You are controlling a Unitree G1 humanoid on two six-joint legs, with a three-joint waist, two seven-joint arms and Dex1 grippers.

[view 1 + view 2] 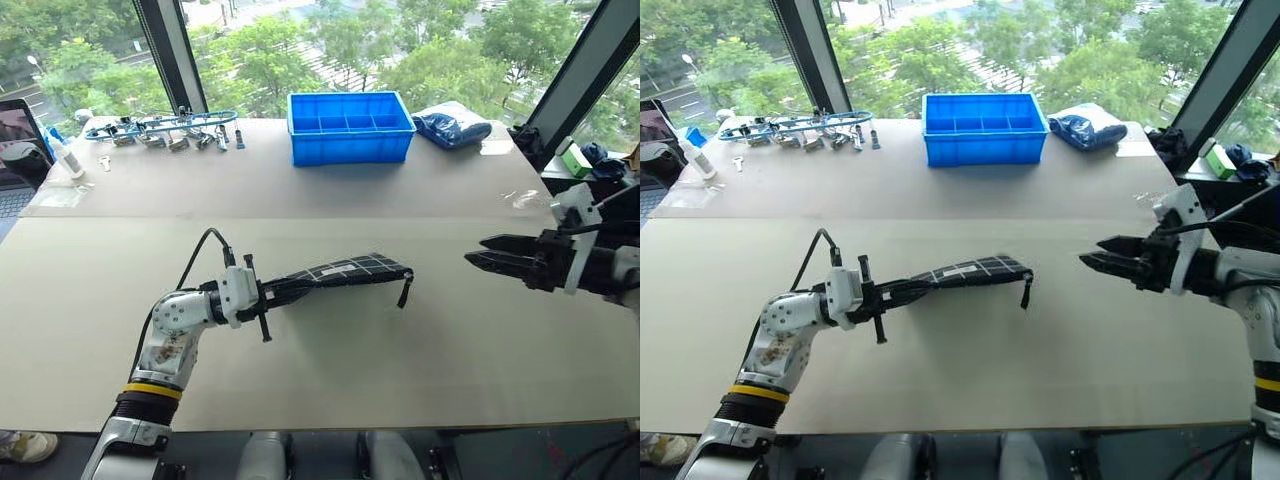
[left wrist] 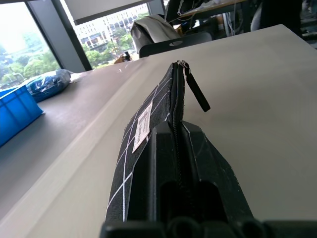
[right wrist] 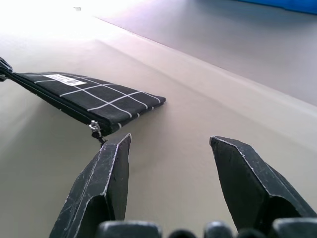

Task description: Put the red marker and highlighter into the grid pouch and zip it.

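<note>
On the bench (image 1: 330, 370), well in front of the blue bin (image 1: 350, 128), the grid pouch (image 1: 345, 271) is clenched at one end by the left gripper (image 1: 272, 292), zipper pull (image 2: 197, 93) dangling, while the right gripper (image 3: 171, 163), released with fingers spread, hovers beside the pouch.

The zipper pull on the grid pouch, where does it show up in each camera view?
Left eye: zipper pull hangs at the grid pouch's right end, centre.
Right eye: same end, centre.
Left wrist: dangling from the pouch's far end.
Right wrist: at the pouch's near corner.
Shared landmark: the pouch's white label.
</note>
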